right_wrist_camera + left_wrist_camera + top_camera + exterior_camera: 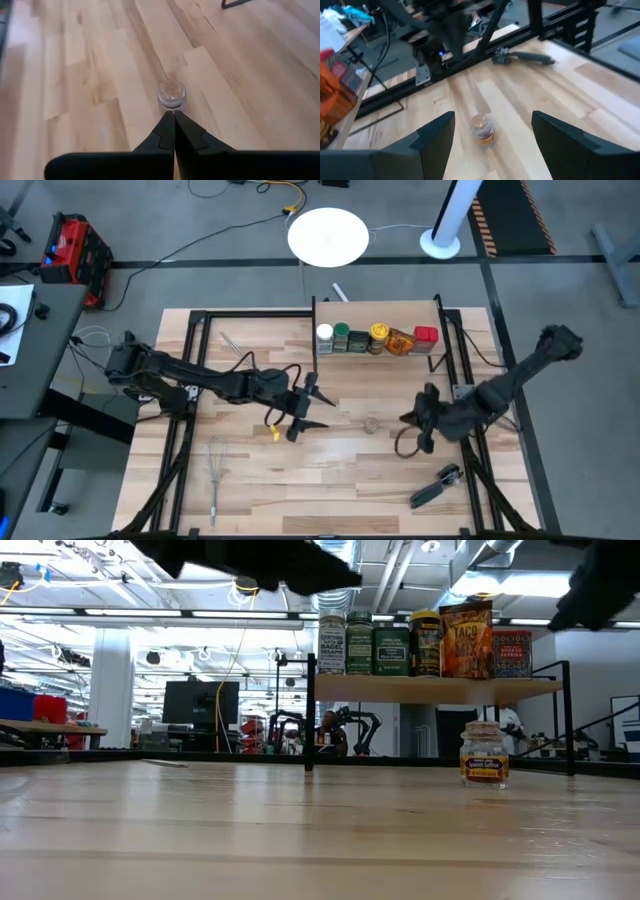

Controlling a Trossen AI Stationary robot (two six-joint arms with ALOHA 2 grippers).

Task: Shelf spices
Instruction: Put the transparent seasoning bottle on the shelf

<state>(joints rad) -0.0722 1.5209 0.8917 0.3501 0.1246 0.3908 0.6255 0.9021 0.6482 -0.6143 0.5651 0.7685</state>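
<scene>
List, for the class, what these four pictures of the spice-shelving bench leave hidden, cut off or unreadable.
- Small jar on the table: its label print is too small in the low view; in the left wrist view it is blurred.
- Shelf: the left wrist view's edge cuts off the jars there, showing only orange and red blurs.
- Both arms: the low view's top edge cuts them off, leaving dark shapes.
- Black-handled tool: absent from the low view.

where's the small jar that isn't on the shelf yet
The small jar stands upright on the table in front of the shelf, between both grippers.
</scene>
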